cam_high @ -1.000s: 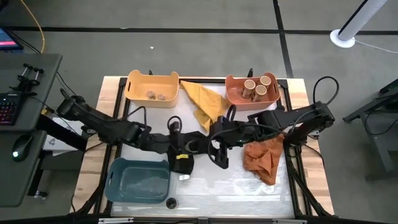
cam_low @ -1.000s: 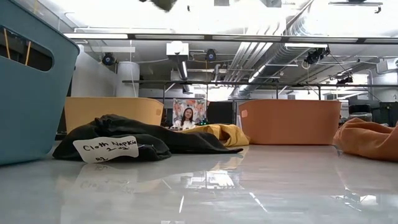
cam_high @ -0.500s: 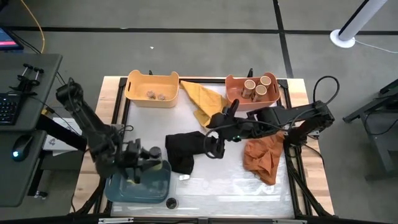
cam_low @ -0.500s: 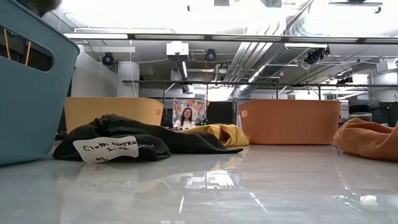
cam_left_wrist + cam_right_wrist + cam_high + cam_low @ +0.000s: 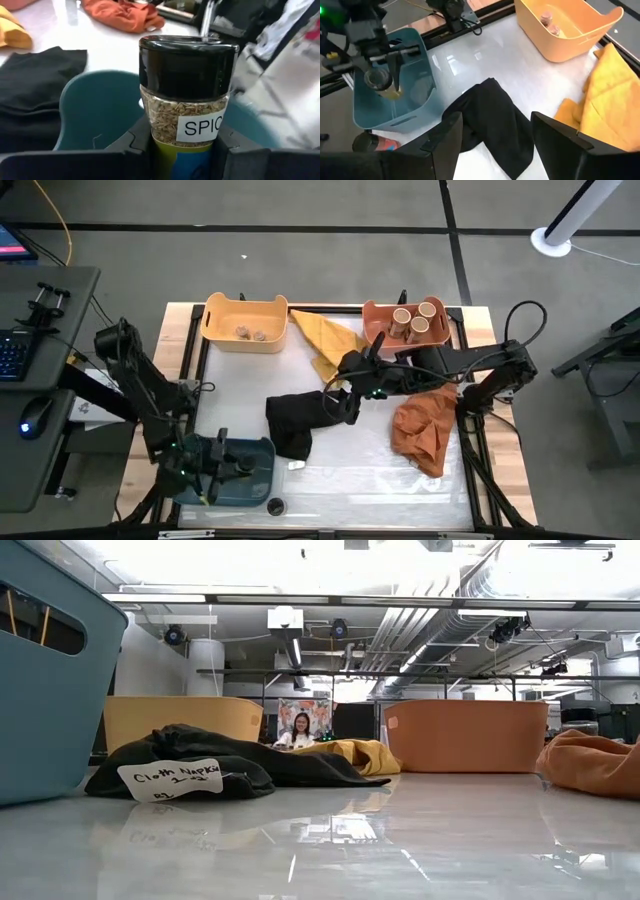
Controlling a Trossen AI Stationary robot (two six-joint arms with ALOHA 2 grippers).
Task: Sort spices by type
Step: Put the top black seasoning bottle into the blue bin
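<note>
The right gripper (image 5: 492, 137) hangs with its two dark fingers (image 5: 445, 137) spread apart above a crumpled black cloth (image 5: 490, 120) on the pale table (image 5: 485, 60). Beyond, the left gripper (image 5: 382, 67) clamps a spice jar (image 5: 381, 84) over the blue bin (image 5: 402, 107). Another dark-lidded jar (image 5: 370, 142) stands upright just outside that bin. The yellow bin (image 5: 570, 30) holds small brown lumps (image 5: 551, 25), and a yellow cloth (image 5: 600, 100) lies beside it.
</note>
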